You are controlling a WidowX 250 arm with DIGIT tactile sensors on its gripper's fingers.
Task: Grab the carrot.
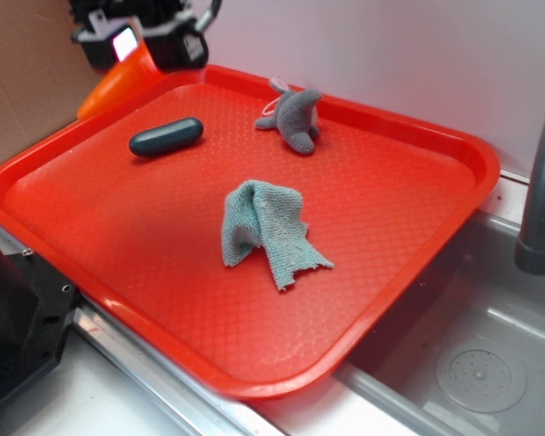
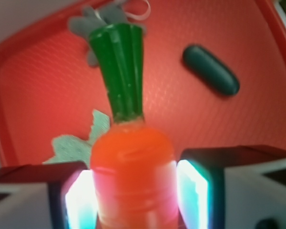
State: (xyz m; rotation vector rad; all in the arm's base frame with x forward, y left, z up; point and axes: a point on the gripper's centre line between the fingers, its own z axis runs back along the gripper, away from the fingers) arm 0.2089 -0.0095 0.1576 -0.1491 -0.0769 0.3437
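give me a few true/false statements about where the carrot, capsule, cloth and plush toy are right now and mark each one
1. The gripper is shut on the carrot. True.
2. The carrot lies flat in the middle of the red tray. False: it is held up in the gripper at the tray's far left corner.
3. The dark teal capsule rests on the tray, apart from the carrot. True.
4. The blue-grey cloth is spread flat over the capsule. False: it sits crumpled near the tray's middle, apart from the capsule.
5. The grey plush toy lies near the tray's far edge. True.
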